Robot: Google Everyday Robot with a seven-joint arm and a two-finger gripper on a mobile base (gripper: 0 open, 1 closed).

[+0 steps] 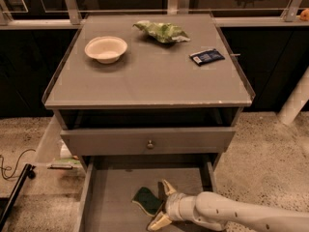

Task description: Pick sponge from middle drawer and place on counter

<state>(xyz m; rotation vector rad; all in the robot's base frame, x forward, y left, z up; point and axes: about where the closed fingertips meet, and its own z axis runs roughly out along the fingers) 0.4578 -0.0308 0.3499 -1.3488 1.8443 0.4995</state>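
Note:
The sponge (145,200), dark green with a pale yellow edge, lies on the floor of the open middle drawer (111,197) at the bottom of the view. My gripper (163,204) comes in from the lower right on a white arm, down inside the drawer. Its two pale fingers are spread, one above and one below the sponge's right end. The sponge rests on the drawer floor between them. The grey counter (149,76) is above, beyond the drawers.
On the counter stand a white bowl (105,49), a green leafy snack bag (161,31) and a dark blue packet (206,56). A closed drawer front with a round knob (150,143) overhangs the open drawer. A black cable (14,170) lies on the floor at left.

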